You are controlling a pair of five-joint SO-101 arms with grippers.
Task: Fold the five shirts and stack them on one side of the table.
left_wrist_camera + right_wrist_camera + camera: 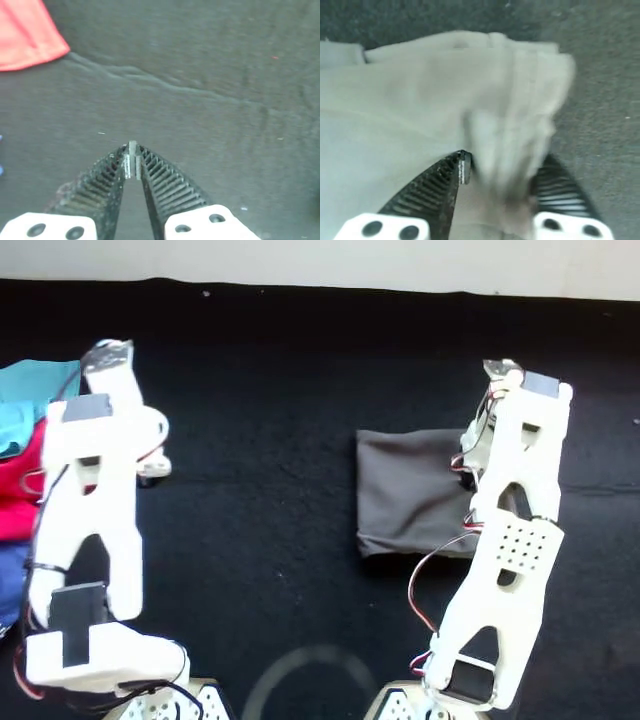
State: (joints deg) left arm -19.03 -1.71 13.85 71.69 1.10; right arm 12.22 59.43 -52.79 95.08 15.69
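**Inspector:** Nearest item first. Right gripper (504, 169): its ribbed black fingers pinch a bunched fold at the edge of the grey folded fabric shirt (410, 100). The cloth between the jaws is blurred, so depth of bite cannot be confirmed.

**Supervisor:** And the left gripper (132, 159)?

**Inspector:** Tips pressed together, holding nothing, above the black cloth-covered table (200, 100). A corner of the red fabric shirt (25, 35) lies just beyond it.

**Supervisor:** Location of the grey shirt?

**Inspector:** Right of centre on the table, a rough rectangle. It is well apart from the pile at the left edge, where a teal fabric shirt (30, 390), the red one and a blue fabric shirt (8, 580) lie together.

**Supervisor:** Assessment of the step?

**Inspector:** In my judgement the grey shirt is folded and is due to go to the right side of the table. The pinch should take in every layer, or the fold may open when lifted. Carry it low and level, then lay it square at the back right of the table. The left arm stands beside the pile and should leave the path free.
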